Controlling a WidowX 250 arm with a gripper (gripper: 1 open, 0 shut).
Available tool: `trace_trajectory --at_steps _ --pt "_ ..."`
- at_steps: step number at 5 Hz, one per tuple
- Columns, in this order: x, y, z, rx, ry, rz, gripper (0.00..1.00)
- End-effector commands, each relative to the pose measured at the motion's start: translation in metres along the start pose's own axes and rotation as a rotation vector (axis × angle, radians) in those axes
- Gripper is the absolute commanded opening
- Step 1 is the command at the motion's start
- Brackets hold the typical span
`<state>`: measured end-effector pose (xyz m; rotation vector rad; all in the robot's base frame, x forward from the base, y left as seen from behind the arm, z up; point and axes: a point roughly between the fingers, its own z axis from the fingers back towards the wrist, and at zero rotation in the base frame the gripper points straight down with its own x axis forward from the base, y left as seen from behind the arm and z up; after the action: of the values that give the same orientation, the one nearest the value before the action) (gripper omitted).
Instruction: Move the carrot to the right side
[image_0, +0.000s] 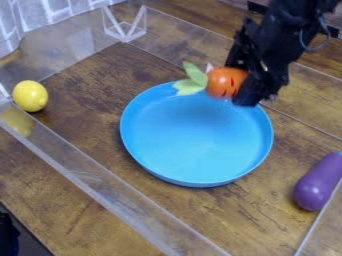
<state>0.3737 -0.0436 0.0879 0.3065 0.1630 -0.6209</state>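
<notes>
1. Risk: we judge the small orange toy carrot (223, 82) with green leafy top could slip onto the round blue plastic plate (174, 160) if the grip is shallow.
2. Pose: the black hand (241, 84) points steeply down, clamped on the carrot, held above the plate's far rim over the wooden tabletop (80, 150).

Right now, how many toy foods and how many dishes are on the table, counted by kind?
Carrot: 1, held in the hand
Lemon: 1
Eggplant: 1
Blue plate: 1
Total: 4
</notes>
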Motion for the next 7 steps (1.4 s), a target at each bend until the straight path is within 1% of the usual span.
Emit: trace_trajectory --at_steps 1,3,4,6,7 --pt "-0.008 -0.016 0.032 0.03 -0.075 -0.006 0.0" --pt "-0.013 -0.042 0.037 0.026 -0.088 -0.052 0.0" --pt "-0.015 -0.051 0.037 0.019 -0.099 -0.071 0.0" --pt "0.01 -0.084 0.019 -0.008 -0.117 -0.127 0.0" --pt "0.014 -0.093 0.006 -0.014 -0.121 -0.183 0.0"
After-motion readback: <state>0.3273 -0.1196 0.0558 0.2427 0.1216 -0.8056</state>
